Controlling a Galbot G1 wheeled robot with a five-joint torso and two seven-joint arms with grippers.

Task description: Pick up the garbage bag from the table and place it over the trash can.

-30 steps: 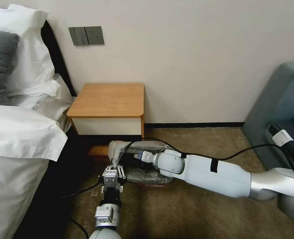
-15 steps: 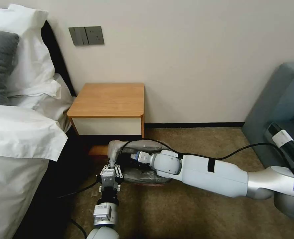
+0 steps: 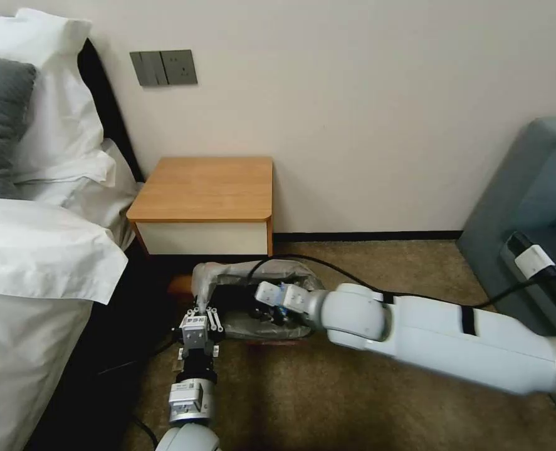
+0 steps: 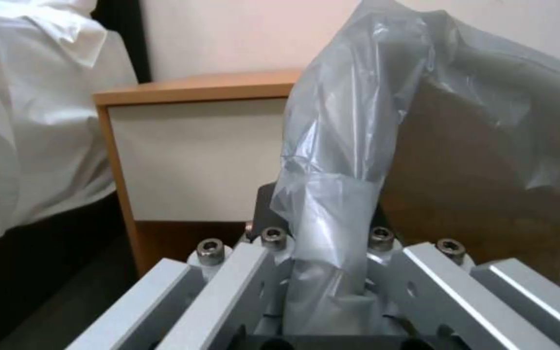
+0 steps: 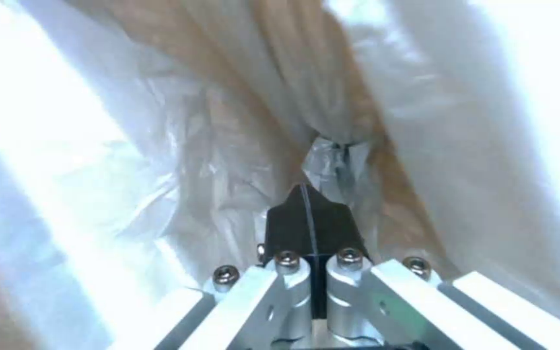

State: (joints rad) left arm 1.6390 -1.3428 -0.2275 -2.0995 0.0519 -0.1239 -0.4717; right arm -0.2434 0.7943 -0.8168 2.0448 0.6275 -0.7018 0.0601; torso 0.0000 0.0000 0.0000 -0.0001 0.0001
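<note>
My left pincer clamps the flimsy, slippery garbage bag by its bunched edge; my right pincer, closed, is inside it.

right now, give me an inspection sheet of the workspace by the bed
surface: nightstand top bare
job's things: garbage bag draped over the trash can on the carpet
clutter: nothing seen
grippers: left gripper shut on the bag's near-left corner; right gripper inside the bag, fingers together, nothing visibly pinched
cables: black cable trails along the right arm across the bag
surroundings: bed left, wall switch, grey chair right
</note>
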